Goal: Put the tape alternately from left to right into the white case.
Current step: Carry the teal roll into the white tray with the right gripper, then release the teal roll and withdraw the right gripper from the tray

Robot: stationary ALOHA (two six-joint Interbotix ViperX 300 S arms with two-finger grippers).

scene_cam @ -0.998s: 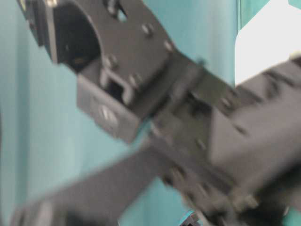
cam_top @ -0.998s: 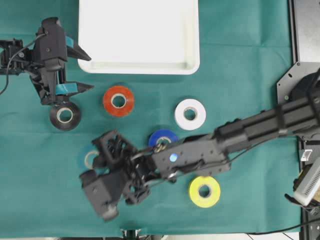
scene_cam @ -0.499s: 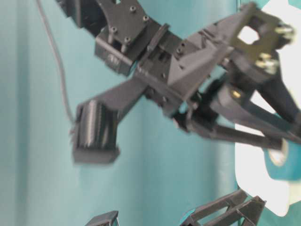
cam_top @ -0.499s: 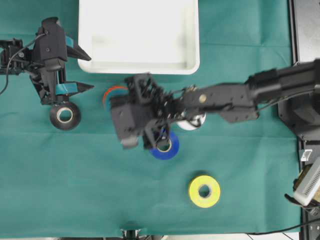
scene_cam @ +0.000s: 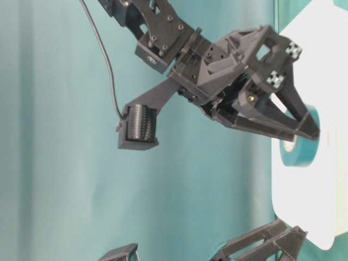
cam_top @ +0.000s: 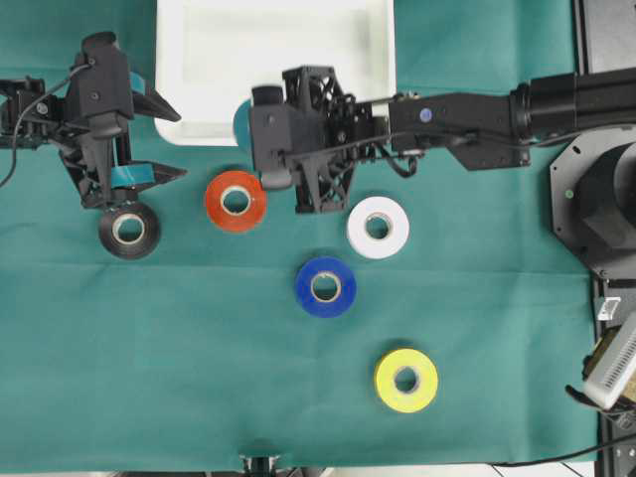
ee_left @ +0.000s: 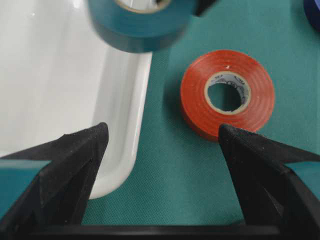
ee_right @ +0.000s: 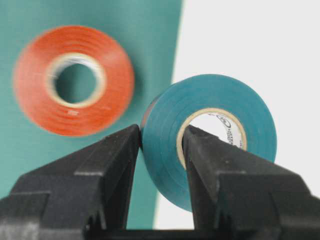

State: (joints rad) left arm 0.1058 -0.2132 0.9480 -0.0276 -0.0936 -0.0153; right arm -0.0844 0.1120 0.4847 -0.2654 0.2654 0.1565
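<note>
Teal tape roll [ee_right: 210,137], glossy, pale core with small print on it, pinched by the right gripper [ee_right: 160,150]: one finger [ee_right: 117,160] on the outer face, the other through the core hole against the inner wall. Roll hangs above the near edge of the white case [cam_top: 209,70], partly over the rim, partly over the green cloth [cam_top: 179,348]. Not touching the tray as far as the side view shows.

Red-orange roll [cam_top: 236,201] lies flat on the cloth just beside this gripper, above and to the left of the held roll in the wrist view. White roll [cam_top: 378,228] sits near the gripper's other side; blue roll [cam_top: 325,287] a little farther out; yellow roll [cam_top: 405,380] well apart, toward the table's front edge.

Left gripper [cam_top: 149,144] has its fingers spread wide, holding nothing. Black roll [cam_top: 129,230] lies flat just beside its lower fingertip. Tray corner sits between and beyond those spread fingers.

All rolls are small rings, shiny, pale cardboard centres.
</note>
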